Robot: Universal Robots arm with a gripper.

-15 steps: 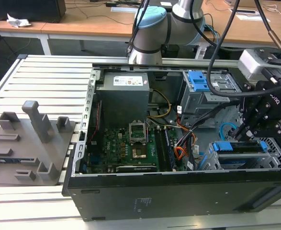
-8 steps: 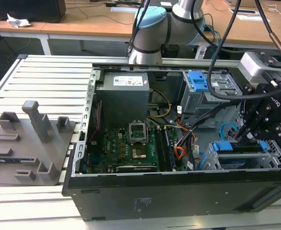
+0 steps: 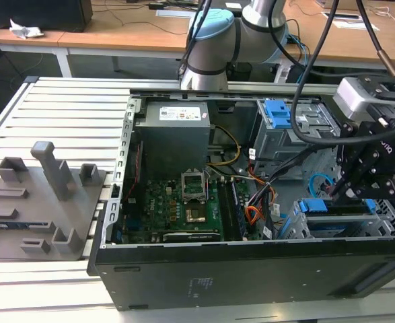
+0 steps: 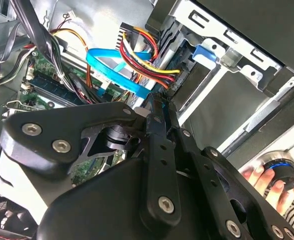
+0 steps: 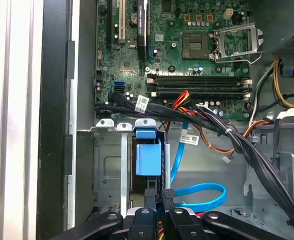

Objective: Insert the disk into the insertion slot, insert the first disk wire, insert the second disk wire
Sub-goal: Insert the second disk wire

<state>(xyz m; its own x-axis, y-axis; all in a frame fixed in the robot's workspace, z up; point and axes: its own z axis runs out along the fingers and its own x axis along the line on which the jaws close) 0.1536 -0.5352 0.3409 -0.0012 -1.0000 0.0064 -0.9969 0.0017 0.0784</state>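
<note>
Black linkages of the gripper (image 5: 160, 196) fill the near edge of both wrist views, and its fingers (image 4: 158, 112) are drawn close together with a thin gap left; whether anything is pinched there cannot be told. In the exterior view the gripper (image 3: 344, 192) hangs at about 3 o'clock of the open case (image 3: 251, 269), low over the drive corner. The disk (image 5: 148, 157) sits just ahead of the fingertips in the first wrist view, its blue frame upright inside the slot (image 5: 109, 165); in the exterior view the disk (image 3: 325, 206) shows as a blue strip at 4 o'clock of the case, within the slot (image 3: 288, 229) and just beside the gripper. A blue cable (image 5: 202, 195) loops on the case floor beside the slot, and in the second wrist view the same cable (image 4: 111, 67) runs past a red, yellow and black wire bundle (image 4: 147, 55) close to the fingertips. The motherboard (image 3: 184, 208) lies at 8 o'clock of the case, the power supply (image 3: 173, 138) at 11 o'clock, the cage (image 3: 278, 114) with a blue latch at 1 o'clock. A grey fixture (image 3: 42, 195) rests on the table (image 3: 62, 108) at 9 o'clock, well apart. A person's hand (image 4: 262, 180) grips a blue-ringed knob.
</note>
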